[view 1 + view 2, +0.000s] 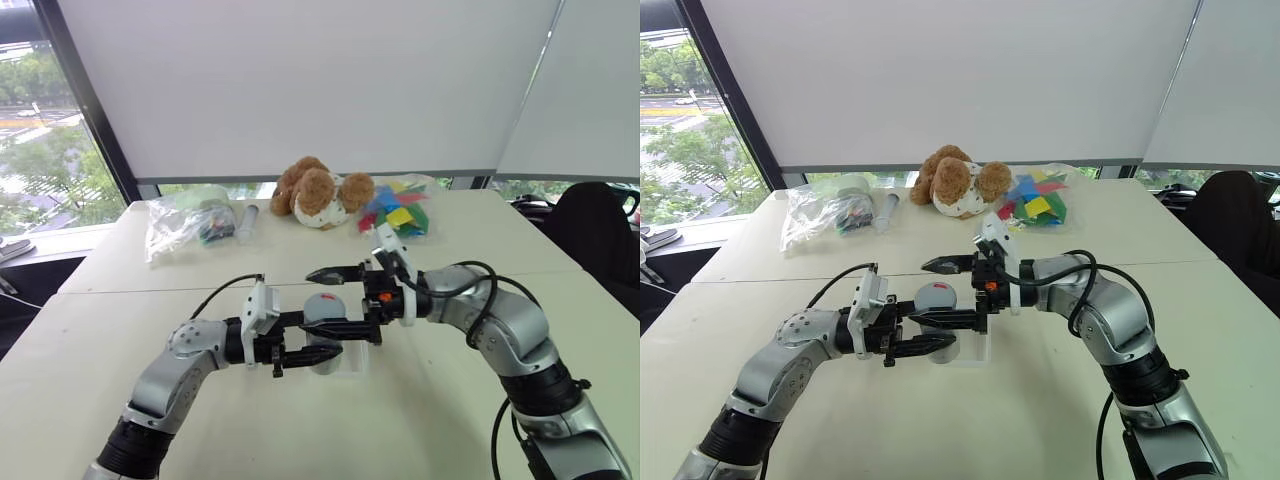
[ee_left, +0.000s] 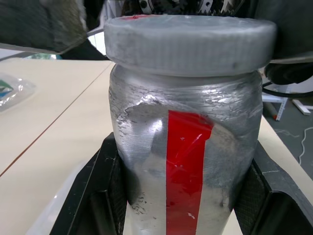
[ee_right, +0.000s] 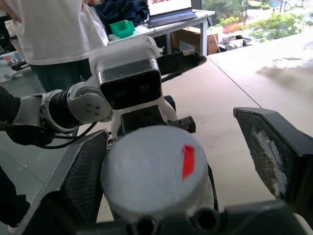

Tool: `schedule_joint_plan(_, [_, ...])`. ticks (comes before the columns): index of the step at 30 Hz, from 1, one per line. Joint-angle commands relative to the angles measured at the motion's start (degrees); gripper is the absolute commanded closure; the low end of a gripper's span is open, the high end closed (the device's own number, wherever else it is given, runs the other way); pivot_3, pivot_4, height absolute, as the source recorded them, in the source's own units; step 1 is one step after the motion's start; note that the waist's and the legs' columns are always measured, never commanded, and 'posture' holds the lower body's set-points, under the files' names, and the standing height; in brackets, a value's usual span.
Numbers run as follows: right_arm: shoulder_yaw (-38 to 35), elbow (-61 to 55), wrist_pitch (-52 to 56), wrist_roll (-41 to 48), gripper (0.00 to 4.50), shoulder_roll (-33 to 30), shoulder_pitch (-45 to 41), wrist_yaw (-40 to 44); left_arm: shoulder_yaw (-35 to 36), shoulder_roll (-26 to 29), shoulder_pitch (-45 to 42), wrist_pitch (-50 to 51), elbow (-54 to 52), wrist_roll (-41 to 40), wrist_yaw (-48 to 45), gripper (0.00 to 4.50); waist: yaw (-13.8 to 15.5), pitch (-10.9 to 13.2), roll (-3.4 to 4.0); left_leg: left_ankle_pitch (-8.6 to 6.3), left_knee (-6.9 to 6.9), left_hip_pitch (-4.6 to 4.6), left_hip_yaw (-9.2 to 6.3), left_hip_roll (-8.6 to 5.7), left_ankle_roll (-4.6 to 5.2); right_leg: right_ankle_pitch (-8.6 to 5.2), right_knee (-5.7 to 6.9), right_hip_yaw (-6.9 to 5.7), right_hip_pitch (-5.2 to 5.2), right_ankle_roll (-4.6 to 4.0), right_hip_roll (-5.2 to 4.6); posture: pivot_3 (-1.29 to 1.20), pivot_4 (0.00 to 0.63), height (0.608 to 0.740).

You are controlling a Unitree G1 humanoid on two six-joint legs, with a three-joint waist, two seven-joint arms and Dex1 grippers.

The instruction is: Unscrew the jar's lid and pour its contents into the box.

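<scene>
Evidently, the jar (image 1: 322, 345) is held a little below the centre of the head-camera frame, clamped at its body by the left gripper (image 1: 318, 353), whose fingers (image 2: 93, 205) are pressed against both sides of the silvery wall. The grip is taken low, so the lid (image 2: 190, 43) is left free for the other arm. The jar is kept upright, which is judged to stop the contents from spilling once the cap is off.

The right gripper (image 1: 330, 295) is brought in from the right side of the frame, its jaws spread wide apart, with one finger (image 3: 80, 181) close beside the lid and the other well clear of it. Nothing is yet gripped by it; the lid is still seated on the jar, so the unscrewing is judged not yet begun.

The box (image 1: 362, 352) is seen directly under and behind the jar, near frame centre on the table (image 1: 420, 420). That placement is judged convenient, since only a tilt would be needed for pouring.
</scene>
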Motion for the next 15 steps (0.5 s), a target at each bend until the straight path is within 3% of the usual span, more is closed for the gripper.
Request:
schedule_joint_plan(1, [-3.6, 1.8, -1.3, -0.3, 0.05, -1.8, 0.8, 0.2, 0.6, 0.5, -0.5, -0.7, -3.0, -1.1, -0.9, 2.40, 0.0, 0.0, 0.00, 0.00, 0.00, 0.00, 0.00, 0.00, 0.00, 0.00, 0.00, 0.00, 0.00, 0.00, 0.00, 0.00, 0.150, 0.740])
schedule_joint_plan(15, [-9.9, 2.2, -1.3, 4.6, 0.05, -7.3, 6.4, 5.5, 0.8, 1.1, -0.5, -0.6, -3.1, -1.1, -1.1, 2.40, 0.2, 0.0, -0.01, 0.00, 0.02, -0.01, 0.01, -0.01, 0.00, 0.00, -0.03, 0.00, 0.04, 0.00, -0.02, 0.00, 0.150, 0.740])
